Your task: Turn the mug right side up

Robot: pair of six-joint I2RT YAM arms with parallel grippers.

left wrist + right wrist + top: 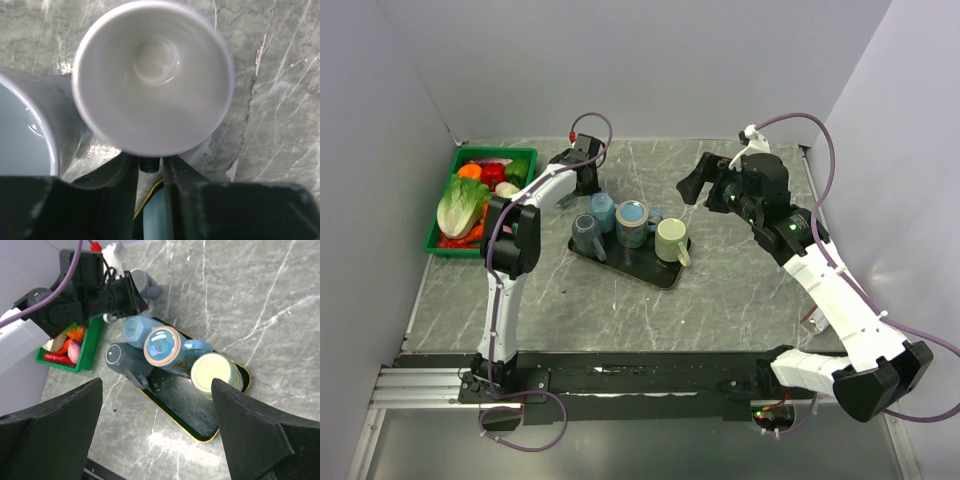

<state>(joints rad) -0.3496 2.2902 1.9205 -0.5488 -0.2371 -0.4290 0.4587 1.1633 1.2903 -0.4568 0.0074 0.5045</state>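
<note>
The mug is pale grey-white and stands right side up on the marble table, its open mouth facing the left wrist camera. It also shows as a small mug on the table behind the tray. My left gripper straddles its dark handle stub, with the fingers only slightly parted and loose beside it. From above, the left gripper covers the mug. My right gripper hovers high over the table with its jaws wide open and nothing between them; it is right of the tray.
A black gold-rimmed tray holds a dark grey-blue mug, a light blue mug, a blue patterned mug and a pale green mug. A green basket of vegetables sits at the far left.
</note>
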